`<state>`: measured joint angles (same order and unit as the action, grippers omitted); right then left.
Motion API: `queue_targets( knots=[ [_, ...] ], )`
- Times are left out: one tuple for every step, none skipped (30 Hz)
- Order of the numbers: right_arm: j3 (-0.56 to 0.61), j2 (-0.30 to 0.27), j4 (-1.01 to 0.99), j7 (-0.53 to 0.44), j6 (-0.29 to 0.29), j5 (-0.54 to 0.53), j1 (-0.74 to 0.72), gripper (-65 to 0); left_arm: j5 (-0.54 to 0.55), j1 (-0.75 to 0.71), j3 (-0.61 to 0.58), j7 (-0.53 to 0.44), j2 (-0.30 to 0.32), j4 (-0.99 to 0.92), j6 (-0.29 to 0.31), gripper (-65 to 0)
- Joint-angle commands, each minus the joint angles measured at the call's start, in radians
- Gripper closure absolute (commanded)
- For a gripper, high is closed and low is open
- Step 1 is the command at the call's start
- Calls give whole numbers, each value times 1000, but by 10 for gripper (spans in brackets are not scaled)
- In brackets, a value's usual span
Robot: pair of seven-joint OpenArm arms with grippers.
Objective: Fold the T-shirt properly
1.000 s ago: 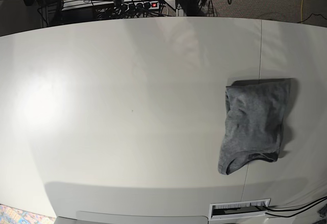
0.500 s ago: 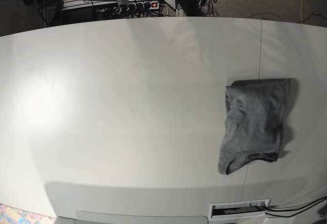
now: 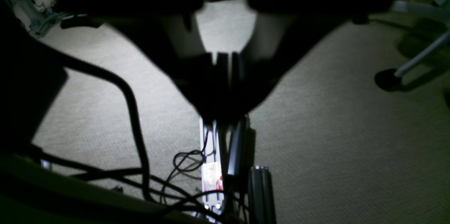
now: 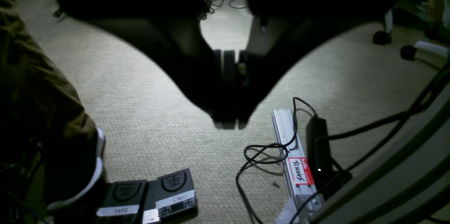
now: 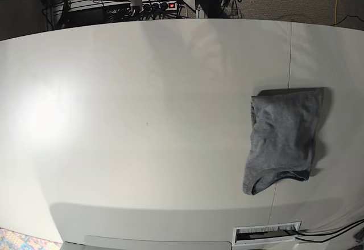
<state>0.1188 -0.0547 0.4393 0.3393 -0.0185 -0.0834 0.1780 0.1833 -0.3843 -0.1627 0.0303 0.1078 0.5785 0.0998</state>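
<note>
Judging by the T-shirt (image 5: 283,139), folded into a compact grey bundle on the right side of the white desk (image 5: 142,119), little is left. My left end effector (image 3: 223,63) and right end effector (image 4: 230,63) hang over the carpet (image 4: 147,125), both closed and empty

Matt grey knit T-shirt (image 5: 282,138)
</note>
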Motion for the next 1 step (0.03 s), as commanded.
queue_targets(
  knots=[
    [-1, -3, 4, -13, 1, -10, 5, 0, 3, -8, -3, -17, -13, 4, 12, 0]
  ],
)
